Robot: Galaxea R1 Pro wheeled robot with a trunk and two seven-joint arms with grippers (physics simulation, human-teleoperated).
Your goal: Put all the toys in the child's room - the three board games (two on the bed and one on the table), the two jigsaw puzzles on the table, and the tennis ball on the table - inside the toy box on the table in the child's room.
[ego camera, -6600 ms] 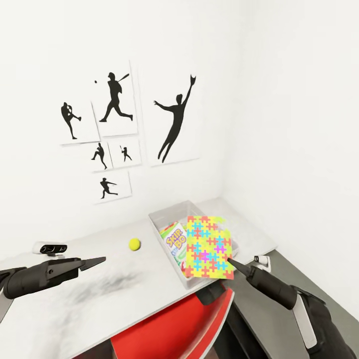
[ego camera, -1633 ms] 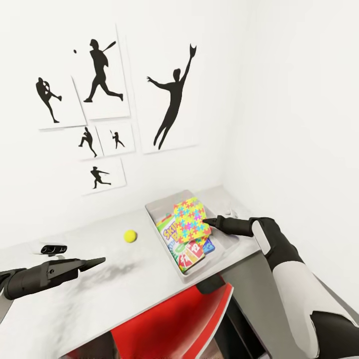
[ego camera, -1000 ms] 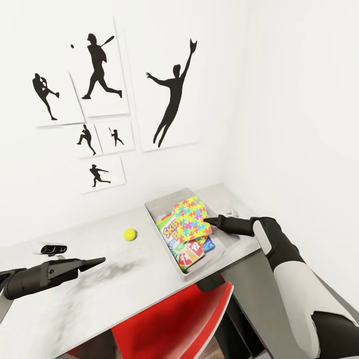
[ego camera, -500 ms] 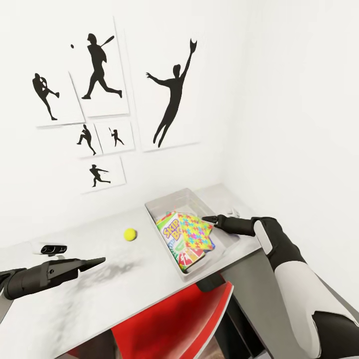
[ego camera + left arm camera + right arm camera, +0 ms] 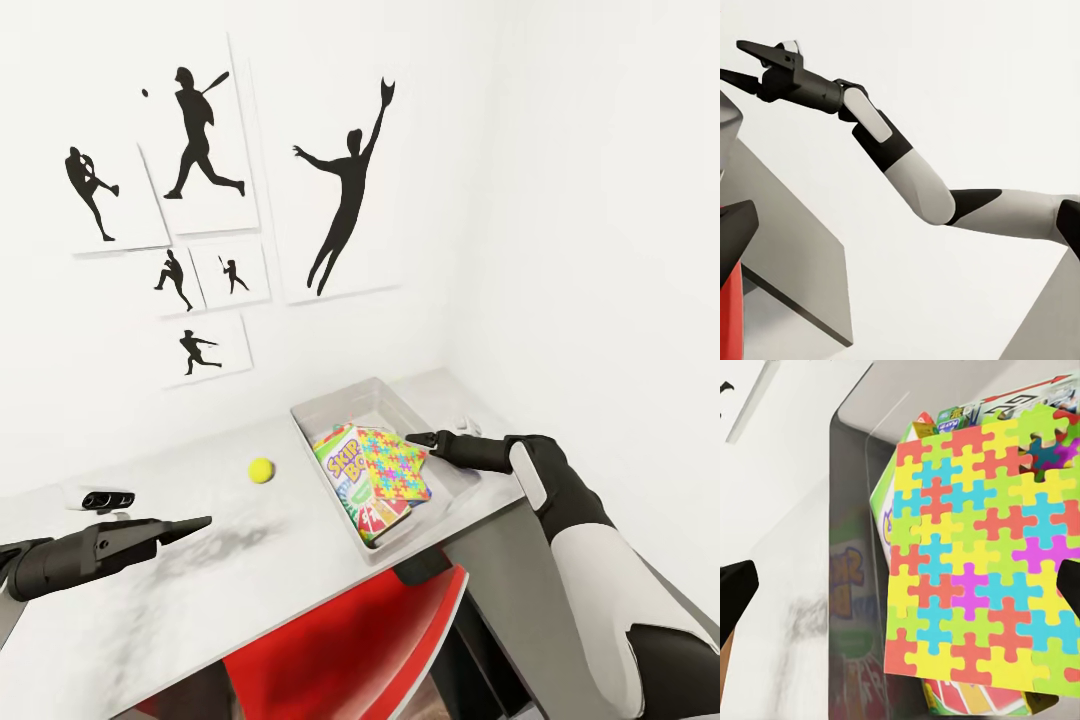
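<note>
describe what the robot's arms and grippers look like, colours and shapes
Both arms are built from rounded, smooth segments in glossy white and black. The right arm has a white forearm shell with black joints and a white stripe near the wrist. Each gripper is matte black with two long, tapering pointed fingers: the left gripper and the right gripper. A small white and black camera block sits on the left wrist.

head view looks down – right wrist close over toy box (image 5: 859, 405).
</note>
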